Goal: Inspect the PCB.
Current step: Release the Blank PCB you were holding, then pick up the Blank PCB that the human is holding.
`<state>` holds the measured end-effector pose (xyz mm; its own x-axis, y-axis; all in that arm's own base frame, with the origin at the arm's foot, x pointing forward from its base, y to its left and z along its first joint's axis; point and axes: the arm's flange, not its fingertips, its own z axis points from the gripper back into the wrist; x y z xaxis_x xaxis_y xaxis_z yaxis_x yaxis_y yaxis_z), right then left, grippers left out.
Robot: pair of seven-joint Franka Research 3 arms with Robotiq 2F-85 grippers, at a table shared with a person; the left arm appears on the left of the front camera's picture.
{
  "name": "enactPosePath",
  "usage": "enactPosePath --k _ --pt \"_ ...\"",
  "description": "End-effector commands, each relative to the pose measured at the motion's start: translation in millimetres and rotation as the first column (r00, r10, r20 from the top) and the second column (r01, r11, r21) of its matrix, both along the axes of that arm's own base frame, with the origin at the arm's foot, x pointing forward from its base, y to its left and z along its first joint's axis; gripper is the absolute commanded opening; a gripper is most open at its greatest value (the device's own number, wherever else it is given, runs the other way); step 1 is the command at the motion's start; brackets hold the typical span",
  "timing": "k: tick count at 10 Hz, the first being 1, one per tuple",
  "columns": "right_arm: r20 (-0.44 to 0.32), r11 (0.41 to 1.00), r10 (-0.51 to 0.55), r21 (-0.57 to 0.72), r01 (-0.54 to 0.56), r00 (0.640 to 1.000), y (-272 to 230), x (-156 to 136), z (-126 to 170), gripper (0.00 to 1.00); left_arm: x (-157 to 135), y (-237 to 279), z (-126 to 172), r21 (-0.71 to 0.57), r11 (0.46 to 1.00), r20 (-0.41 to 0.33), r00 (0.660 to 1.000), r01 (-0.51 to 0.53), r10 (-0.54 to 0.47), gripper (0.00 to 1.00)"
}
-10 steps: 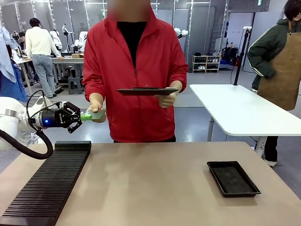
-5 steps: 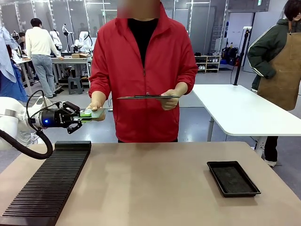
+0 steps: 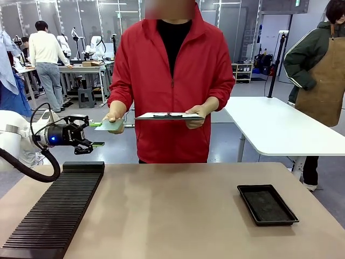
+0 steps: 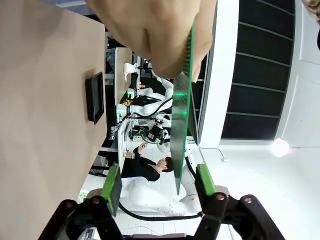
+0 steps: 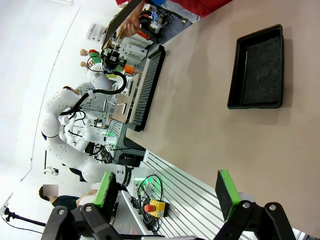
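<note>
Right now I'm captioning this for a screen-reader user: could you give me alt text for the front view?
A person in a red jacket holds a green PCB flat in one hand and a flat panel in the other, while the left gripper stands open at the PCB's edge. On the table lie a black ribbed rack and a black tray.

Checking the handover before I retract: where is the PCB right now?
Front view, left side: the PCB is held flat in the person's hand beyond the table's far edge, its tip between the open fingers of the left end effector.
</note>
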<state>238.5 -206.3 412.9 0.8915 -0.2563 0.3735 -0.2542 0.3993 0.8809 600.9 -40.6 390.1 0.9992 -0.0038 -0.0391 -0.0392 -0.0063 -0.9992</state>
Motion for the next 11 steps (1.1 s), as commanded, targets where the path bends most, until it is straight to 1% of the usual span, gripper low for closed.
enactPosePath --k 1,2,3,5,6,11 --pt "0.027 1.000 0.004 0.005 -0.004 1.000 -1.7 -0.2 1.3 1.00 -4.4 -2.1 0.3 0.025 1.000 0.014 1.000 -0.012 0.011 1.00" --pt "0.027 1.000 0.004 0.005 -0.004 1.000 -1.7 -0.2 1.3 1.00 -4.4 -1.7 0.2 0.028 1.000 0.013 1.000 -0.011 0.011 0.94" --pt "0.027 1.000 0.004 0.005 -0.004 1.000 -1.7 -0.2 1.3 1.00 -4.5 -1.5 0.9 0.028 1.000 0.016 1.000 -0.011 0.010 1.00" --pt "0.027 1.000 0.004 0.005 -0.004 1.000 -1.7 -0.2 1.3 1.00 -6.1 -0.1 0.3 0.025 1.000 0.035 0.999 -0.006 0.005 1.00" --pt "0.027 1.000 0.004 0.005 -0.004 1.000 -1.7 -0.2 1.3 1.00 0.2 0.3 -0.3 0.003 1.000 0.000 1.000 -0.002 0.002 1.00" --pt "0.027 1.000 0.004 0.005 -0.004 1.000 -1.7 -0.2 1.3 1.00 0.2 0.3 -0.3 0.003 1.000 0.000 1.000 -0.002 0.002 1.00"
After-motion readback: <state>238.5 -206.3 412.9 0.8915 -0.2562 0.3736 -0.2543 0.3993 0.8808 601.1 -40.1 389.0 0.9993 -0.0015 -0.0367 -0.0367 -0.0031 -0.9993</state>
